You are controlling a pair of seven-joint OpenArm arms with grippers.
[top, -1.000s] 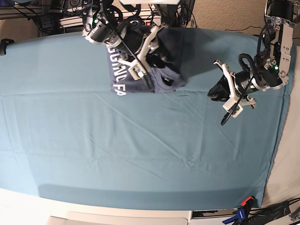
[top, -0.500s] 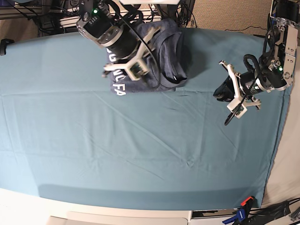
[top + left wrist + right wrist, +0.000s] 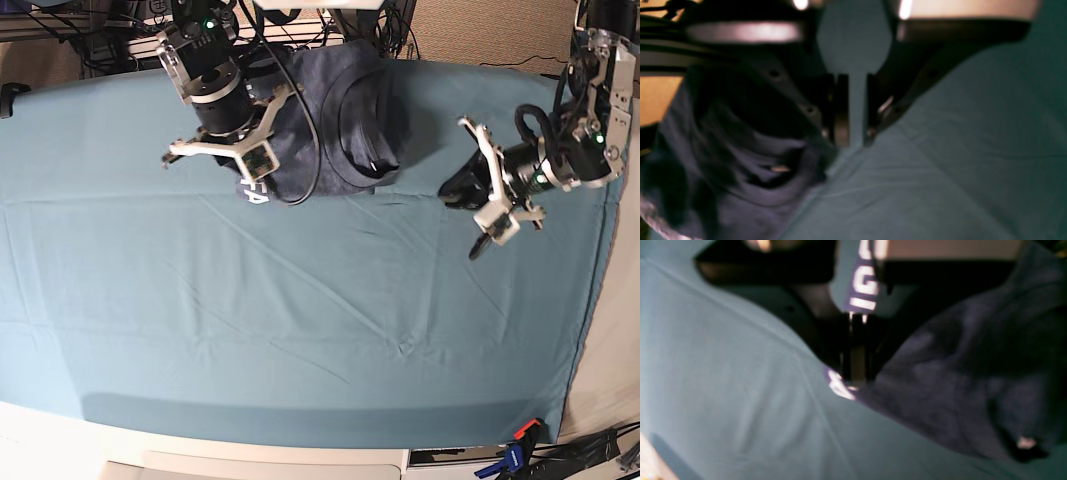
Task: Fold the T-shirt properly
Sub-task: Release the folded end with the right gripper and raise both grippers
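The slate blue-grey T-shirt (image 3: 345, 110) lies folded into a compact bundle at the back middle of the teal cloth, with white lettering (image 3: 254, 192) along its left edge. My right gripper (image 3: 215, 158) hovers at that lettered edge. In the right wrist view its pads (image 3: 846, 350) stand close together just above the lettering (image 3: 840, 390), with the T-shirt (image 3: 940, 390) to the right; the view is blurred. My left gripper (image 3: 463, 192) hangs over bare cloth to the right of the shirt. In the left wrist view it (image 3: 857, 140) shows a thin gap with nothing in it, and the T-shirt (image 3: 750, 200) lies lower left.
The teal table cloth (image 3: 300, 320) covers the whole table and carries long creases. Cables and equipment (image 3: 120, 30) crowd the back edge. A black clamp (image 3: 10, 95) sits at the left edge and an orange-and-blue clamp (image 3: 520, 440) at the front right corner.
My right gripper has moved left off the top of the T-shirt to its lettered left edge. My left gripper has shifted slightly. The shirt stays in place.
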